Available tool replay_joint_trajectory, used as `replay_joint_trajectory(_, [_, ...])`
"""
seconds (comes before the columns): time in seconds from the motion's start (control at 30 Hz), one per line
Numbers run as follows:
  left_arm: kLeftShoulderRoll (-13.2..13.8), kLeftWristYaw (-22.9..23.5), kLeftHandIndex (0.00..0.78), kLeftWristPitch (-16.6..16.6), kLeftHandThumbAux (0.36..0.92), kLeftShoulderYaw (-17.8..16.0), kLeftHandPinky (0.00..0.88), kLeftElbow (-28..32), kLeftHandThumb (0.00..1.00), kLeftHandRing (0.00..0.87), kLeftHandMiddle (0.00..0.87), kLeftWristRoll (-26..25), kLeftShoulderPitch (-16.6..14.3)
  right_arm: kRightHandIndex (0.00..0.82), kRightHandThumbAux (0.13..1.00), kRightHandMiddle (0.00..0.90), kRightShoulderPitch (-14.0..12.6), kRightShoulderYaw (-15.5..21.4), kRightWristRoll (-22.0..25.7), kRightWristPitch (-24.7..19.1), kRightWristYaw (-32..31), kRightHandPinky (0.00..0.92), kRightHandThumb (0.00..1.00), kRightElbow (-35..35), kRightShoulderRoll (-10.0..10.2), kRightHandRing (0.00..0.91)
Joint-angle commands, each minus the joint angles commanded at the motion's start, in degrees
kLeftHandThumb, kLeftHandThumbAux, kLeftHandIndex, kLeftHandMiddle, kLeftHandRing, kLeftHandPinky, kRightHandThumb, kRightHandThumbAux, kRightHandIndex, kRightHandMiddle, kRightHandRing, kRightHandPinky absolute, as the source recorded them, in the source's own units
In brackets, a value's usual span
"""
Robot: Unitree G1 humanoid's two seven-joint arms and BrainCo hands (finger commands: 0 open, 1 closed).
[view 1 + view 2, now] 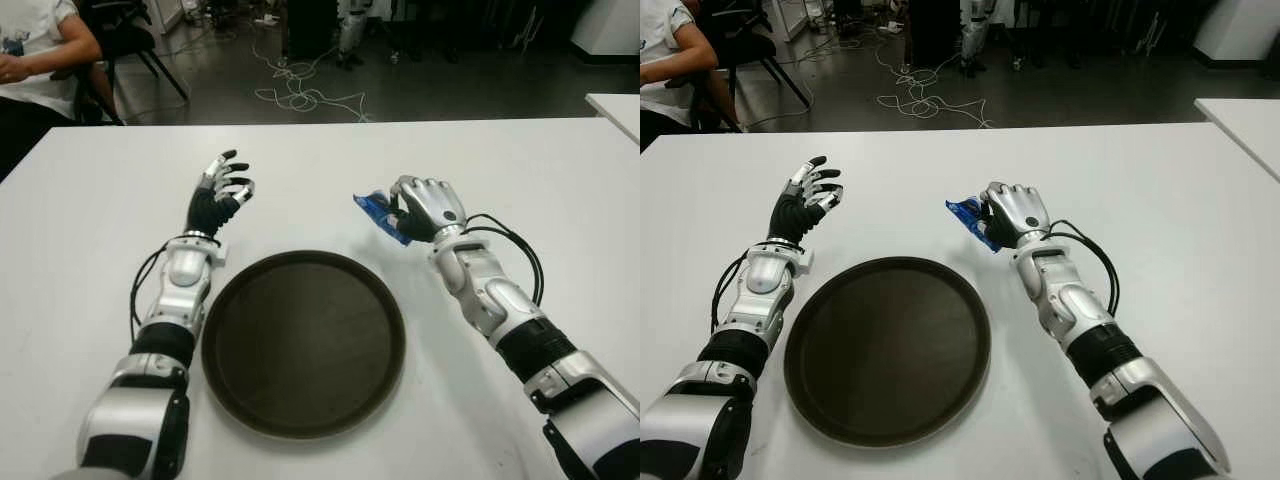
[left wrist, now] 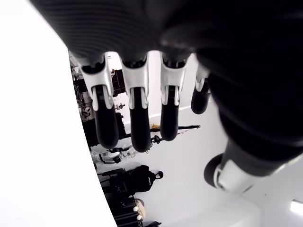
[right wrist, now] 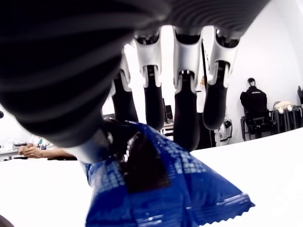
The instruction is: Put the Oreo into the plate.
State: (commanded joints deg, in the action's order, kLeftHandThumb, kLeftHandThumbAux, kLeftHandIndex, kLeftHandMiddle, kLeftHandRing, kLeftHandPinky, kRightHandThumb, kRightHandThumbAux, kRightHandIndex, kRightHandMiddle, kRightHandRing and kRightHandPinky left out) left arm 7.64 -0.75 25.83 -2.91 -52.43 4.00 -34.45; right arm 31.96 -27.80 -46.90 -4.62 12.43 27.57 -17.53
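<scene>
One blue Oreo packet (image 1: 383, 214) gripped in right hand (image 1: 428, 208), beside plate (image 1: 300, 415)

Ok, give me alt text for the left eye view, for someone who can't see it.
The robot's right hand grips a blue Oreo packet above a white table, just beyond the rim of an empty dark round plate. Its left hand, open, is raised left of the plate.

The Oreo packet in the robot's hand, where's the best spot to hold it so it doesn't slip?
Probably the middle, as now: the right hand pinches the blue Oreo packet across its flat faces, thumb on one side and fingers on the other, coming from the packet's right side. The crimped ends look thin and slippery. It is above the table, beyond the plate.
</scene>
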Motion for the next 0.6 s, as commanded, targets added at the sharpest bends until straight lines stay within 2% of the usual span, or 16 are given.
replay_joint_trajectory(0.13, [-0.1, -0.2, 0.13, 0.0, 0.698, 0.1, 0.29, 0.2, 0.344, 0.264, 0.238, 0.1, 0.1, 0.431, 0.731, 0.686, -1.0, 0.0, -0.6, -0.9, -0.8, 0.664, 0.691, -3.0, 0.0, 0.68])
replay_joint_trajectory(0.2, [0.0, -0.6, 0.13, 0.0, 0.702, 0.3, 0.283, 0.3, 0.325, 0.262, 0.237, 0.5, 0.2, 0.43, 0.731, 0.682, -2.9, 0.0, -1.5, -2.6, -2.7, 0.66, 0.691, -8.9, -0.3, 0.675])
replay_joint_trajectory(0.27, [0.0, -0.7, 0.13, 0.0, 0.704, 0.3, 0.282, 0.3, 0.311, 0.261, 0.235, 0.6, 0.2, 0.43, 0.731, 0.675, -3.8, 0.0, -2.0, -3.6, -3.7, 0.658, 0.691, -11.5, -0.5, 0.668])
replay_joint_trajectory(0.6, [0.4, -1.2, 0.127, 0.7, 0.701, 0.8, 0.3, -0.6, 0.334, 0.265, 0.237, 1.2, 0.0, 0.429, 0.732, 0.634, -8.5, 0.7, -4.7, -4.5, -8.5, 0.624, 0.691, -24.9, -2.0, 0.633])
